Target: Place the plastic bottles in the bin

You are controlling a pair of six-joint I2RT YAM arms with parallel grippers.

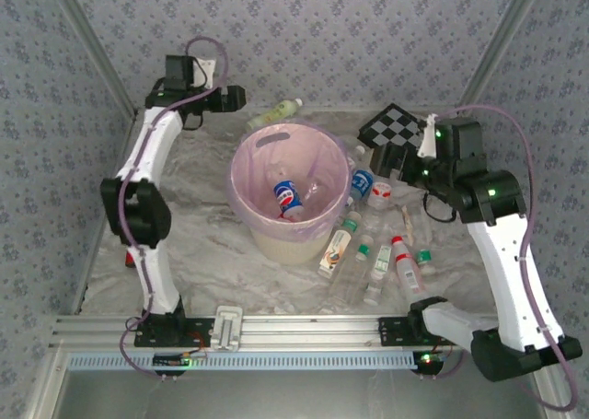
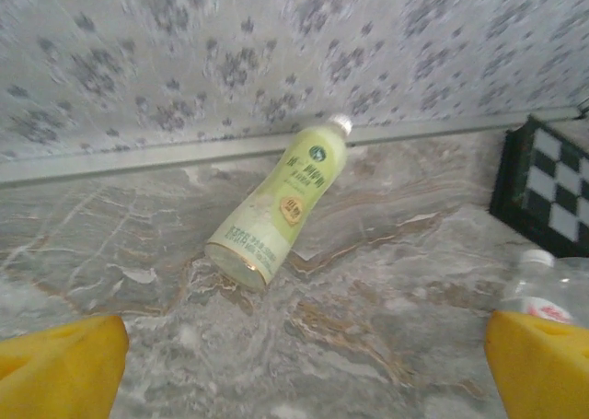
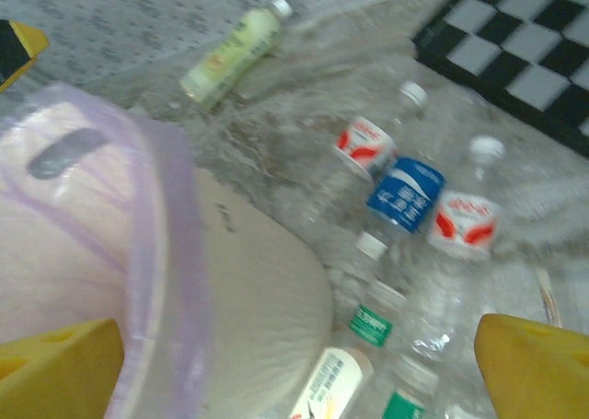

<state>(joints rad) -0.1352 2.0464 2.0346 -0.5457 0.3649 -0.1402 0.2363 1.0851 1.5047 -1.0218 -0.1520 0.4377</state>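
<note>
L gripper (image 2: pixel 302 373): jaws wide, empty; looks lined up on green bottle (image 2: pixel 276 203) lying near back wall.
R gripper (image 3: pixel 294 373): jaws wide, empty; over bottles (image 3: pixel 405 193) beside bin (image 3: pixel 267 290), prob. ready to pick.

Bright, diffuse, even light leaves only faint shadows on the pale marbled tabletop (image 1: pixel 202 244). The overhead view is soft; the right wrist view blurs, the grey flower-patterned wall (image 2: pixel 276 51) smeared, the small clear plastic bottles (image 3: pixel 405 193) hazy
</note>
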